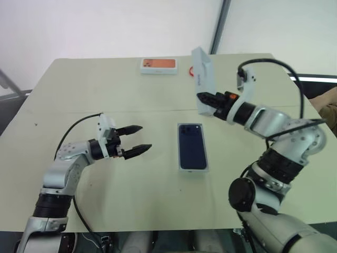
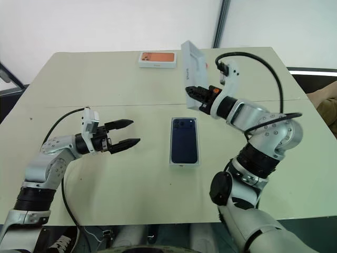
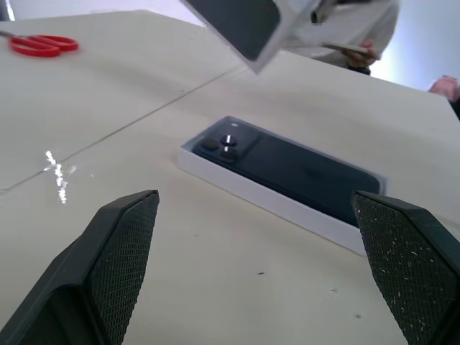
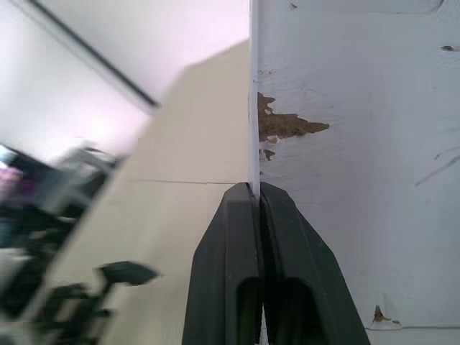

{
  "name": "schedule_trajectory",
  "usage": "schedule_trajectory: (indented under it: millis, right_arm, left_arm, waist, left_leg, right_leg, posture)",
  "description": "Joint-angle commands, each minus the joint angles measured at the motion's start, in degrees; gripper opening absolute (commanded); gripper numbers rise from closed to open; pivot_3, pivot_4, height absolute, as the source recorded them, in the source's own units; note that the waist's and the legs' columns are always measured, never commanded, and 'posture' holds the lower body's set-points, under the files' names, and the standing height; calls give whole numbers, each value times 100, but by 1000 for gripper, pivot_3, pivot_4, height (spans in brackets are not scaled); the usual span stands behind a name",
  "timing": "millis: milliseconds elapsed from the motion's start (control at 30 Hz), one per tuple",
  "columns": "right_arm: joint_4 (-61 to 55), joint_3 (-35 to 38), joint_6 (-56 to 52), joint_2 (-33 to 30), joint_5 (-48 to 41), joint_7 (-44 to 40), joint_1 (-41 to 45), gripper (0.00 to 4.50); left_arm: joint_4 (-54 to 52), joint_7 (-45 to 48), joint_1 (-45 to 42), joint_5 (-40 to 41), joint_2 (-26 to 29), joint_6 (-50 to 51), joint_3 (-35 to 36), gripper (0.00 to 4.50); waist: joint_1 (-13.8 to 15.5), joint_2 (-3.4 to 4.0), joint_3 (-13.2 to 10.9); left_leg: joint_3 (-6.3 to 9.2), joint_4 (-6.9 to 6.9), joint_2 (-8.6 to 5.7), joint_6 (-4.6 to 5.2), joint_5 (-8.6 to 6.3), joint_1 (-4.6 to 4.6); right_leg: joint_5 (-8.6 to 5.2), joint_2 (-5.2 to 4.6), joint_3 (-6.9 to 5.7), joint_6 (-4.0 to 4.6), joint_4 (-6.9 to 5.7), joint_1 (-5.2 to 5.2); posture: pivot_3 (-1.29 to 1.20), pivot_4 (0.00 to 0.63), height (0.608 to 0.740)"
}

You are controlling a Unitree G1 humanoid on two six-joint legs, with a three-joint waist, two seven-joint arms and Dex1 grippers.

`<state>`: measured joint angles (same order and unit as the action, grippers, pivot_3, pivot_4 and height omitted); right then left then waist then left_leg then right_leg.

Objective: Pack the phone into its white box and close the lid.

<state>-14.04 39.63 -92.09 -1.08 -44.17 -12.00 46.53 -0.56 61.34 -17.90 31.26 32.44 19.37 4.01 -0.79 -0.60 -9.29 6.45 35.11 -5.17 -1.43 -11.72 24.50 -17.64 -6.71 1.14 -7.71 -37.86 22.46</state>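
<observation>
Phone (image 1: 191,145) lies in its box (image 1: 193,168) mid-frame. My right gripper (image 1: 202,98) pinches the lid (image 1: 202,79), held up, upper right. My left gripper (image 1: 138,138) is open.

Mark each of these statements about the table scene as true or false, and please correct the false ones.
1. The phone lies inside the white box. True.
2. The right gripper is shut on the lid, which it holds in the air, away from the box. True.
3. The left gripper holds the phone. False: it is open and holds nothing, off to one side of the box.
4. The lid is already on the white box. False: the box is uncovered, with the phone's back and camera cluster showing.
5. An orange-topped box lies at the far edge of the table. True.
6. The red scissors lie on the phone. False: they lie on the table, apart from it.
</observation>
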Motion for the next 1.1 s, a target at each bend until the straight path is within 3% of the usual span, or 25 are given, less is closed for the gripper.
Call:
schedule_trajectory:
  millis: [33, 167, 233, 300, 467, 800, 900, 1100]
  right_arm:
    - [30, -35, -41, 105, -1629, 612, -513, 72]
    - [553, -325, 156, 321, -3982, 1928, -1101, 72]
    - [546, -1251, 991, 27, -5720, 2932, -1622, 72]
    - [337, -2026, 1729, -238, -6706, 3477, -2033, 72]
    - [14, -2744, 2627, -316, -6883, 3715, -2514, 72]
    - [86, -3702, 2995, -852, -6883, 3602, -2799, 72]
    - [178, -3776, 3181, -772, -6883, 3711, -2978, 0]
    - [272, -3809, 3476, -808, -6883, 3775, -3074, 0]
  left_arm:
    - [-122, -69, -69, 143, 41, -35, 289, 4500]
    - [-227, -167, 16, 227, 73, 53, 457, 4500]
    - [-264, -203, 56, 280, 88, 88, 528, 4500]
    - [-295, -235, 81, 341, 96, 133, 571, 4500]
    - [-499, -354, 138, 438, -15, 249, 535, 4500]
    - [-814, -345, 375, 414, -131, 364, 268, 4500]
    - [-847, -344, 510, 351, -146, 408, 174, 3744]
    - [-884, -415, 707, 342, -303, 402, -54, 660]
  waist:
    - [-6, 1, -1]
    - [-56, 2, -1]
    - [-112, 5, -2]
    - [-158, 5, -2]
    - [-169, 5, -2]
    - [-163, 5, -2]
    - [-159, 4, -2]
    - [-138, 4, -2]
  left_leg:
    - [-1, -1, 0, 0, 0, 1]
    - [-8, -2, 1, -1, 1, 1]
    - [-8, -5, 7, -1, 1, 0]
    - [-8, -9, 7, -1, 1, 1]
    - [-10, -4, 6, 1, 2, 1]
    - [-9, -2, 8, 3, 0, 0]
    - [-9, -3, 8, 3, 0, 0]
    - [-8, -2, 8, 3, 0, 0]
  right_leg:
    - [0, -1, 2, 0, -2, 4]
    - [0, -2, 12, 0, -9, 11]
    - [-1, -2, 13, 1, -10, 14]
    - [-2, -6, 16, 1, -8, 16]
    - [-2, 7, 14, 0, -7, 11]
    - [-3, 15, 15, -1, -6, 9]
    - [-3, 14, 15, 0, -5, 8]
    - [-3, 14, 16, 0, -5, 8]
  posture:
    - [0, 150, 740]
    - [0, 150, 740]
    - [0, 150, 740]
    - [0, 150, 740]
    - [0, 150, 740]
    - [0, 150, 740]
    - [0, 150, 740]
    - [0, 150, 740]
